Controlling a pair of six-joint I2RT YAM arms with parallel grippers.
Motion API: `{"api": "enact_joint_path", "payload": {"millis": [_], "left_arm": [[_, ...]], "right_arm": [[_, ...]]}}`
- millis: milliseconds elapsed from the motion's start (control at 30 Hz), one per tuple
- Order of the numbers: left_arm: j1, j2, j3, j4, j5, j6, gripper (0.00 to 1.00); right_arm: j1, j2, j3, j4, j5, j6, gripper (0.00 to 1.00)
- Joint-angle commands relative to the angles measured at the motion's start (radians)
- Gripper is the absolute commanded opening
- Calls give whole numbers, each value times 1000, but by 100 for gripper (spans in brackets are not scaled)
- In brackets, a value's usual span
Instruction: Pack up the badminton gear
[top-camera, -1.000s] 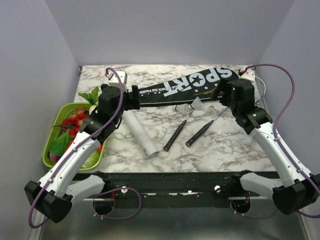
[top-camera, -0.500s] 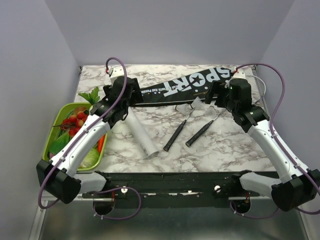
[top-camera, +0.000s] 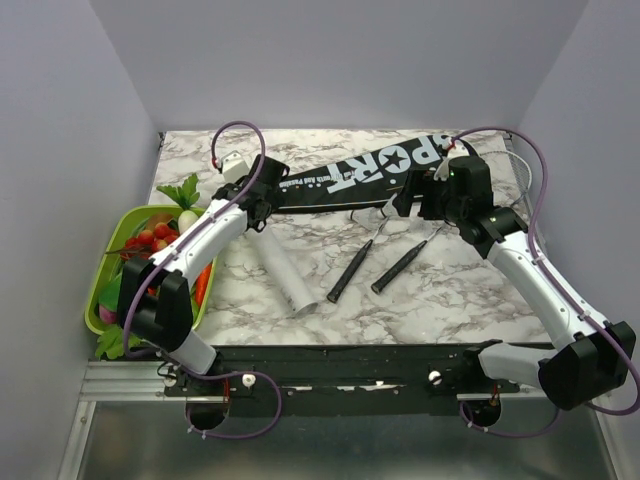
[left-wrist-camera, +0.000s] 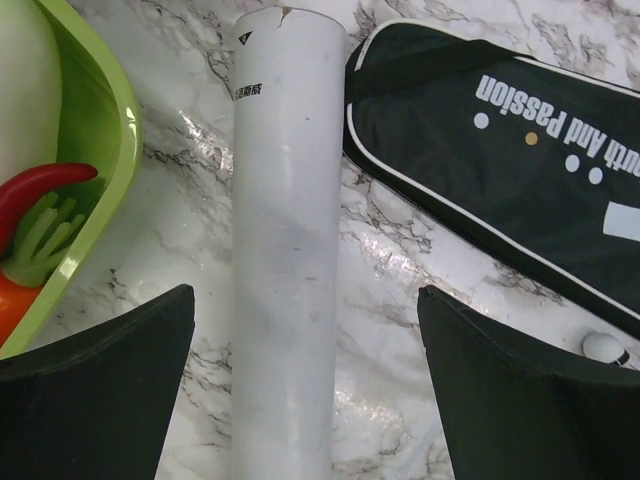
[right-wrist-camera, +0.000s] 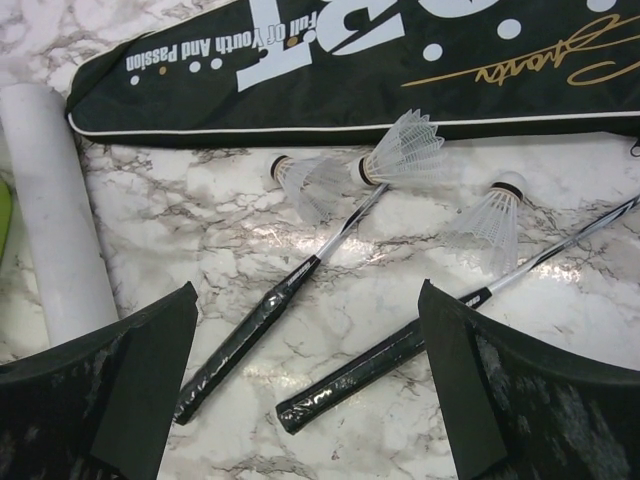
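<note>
Right tool (right-wrist-camera: 307, 292) spread, heads of rackets (right-wrist-camera: 250, 332) unseen, bag (right-wrist-camera: 400, 75) cropped

The long black bag (top-camera: 340, 178), lettered "SPORT" in white, lies flat across the far part of the desk (top-camera: 450, 290), its narrow end at the left and its wide end farther and to the right. Just near of it lie the left racket (right-wrist-camera: 250, 335) and the right racket (right-wrist-camera: 370, 370), roughly parallel, with black handles nearest and thin shafts slanting far-right toward the bag; their heads cannot be seen. Three white shuttlecocks (right-wrist-camera: 405, 150) rest around the shafts, beside the bag's near edge.
</note>
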Motion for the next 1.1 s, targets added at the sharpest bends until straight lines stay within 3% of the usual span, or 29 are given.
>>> {"api": "enact_joint_path", "payload": {"millis": [0, 533, 1067], "left_arm": [[24, 77, -10, 53, -24, -97, 99], [131, 338, 91, 141, 19, -41, 99], [139, 401, 7, 280, 92, 44, 97]], "right_arm": [[5, 8, 20, -38, -70, -13, 100], [12, 56, 0, -6, -123, -3, 100], [21, 103, -1, 9, -142, 17, 100]]}}
